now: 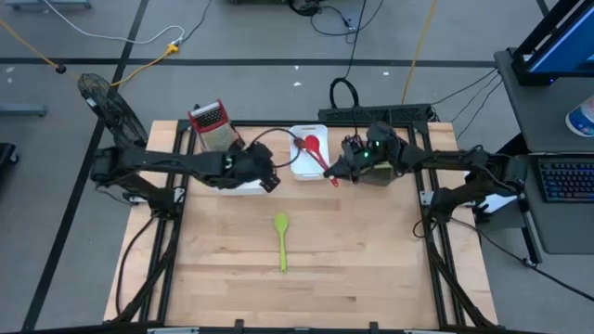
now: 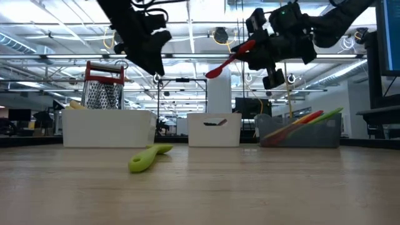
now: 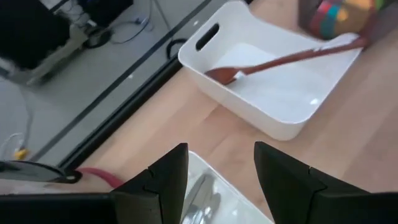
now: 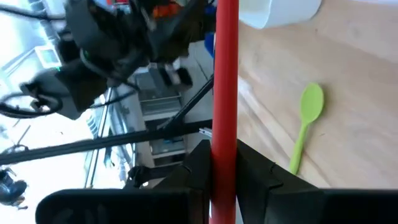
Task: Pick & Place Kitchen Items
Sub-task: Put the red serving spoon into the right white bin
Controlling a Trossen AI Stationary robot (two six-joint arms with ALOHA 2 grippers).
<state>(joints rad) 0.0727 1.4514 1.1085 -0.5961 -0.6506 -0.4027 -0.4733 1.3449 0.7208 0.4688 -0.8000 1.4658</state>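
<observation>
Gripping the red spoon by its slim, smooth handle, your right gripper holds it in the air above the middle white tray, its rounded bowl toward the table's far edge. A green spoon of similar shape lies flat on the pale wood-grain table, well apart from both arms. Your left gripper hovers with fingers parted over the left white tray, beside the perforated metal grater.

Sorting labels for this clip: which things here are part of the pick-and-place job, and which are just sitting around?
Job:
red spoon, held by the right gripper above the middle white tray
green spoon on the table
utensils in the grey bin

Lying about:
box grater
left white tray
</observation>
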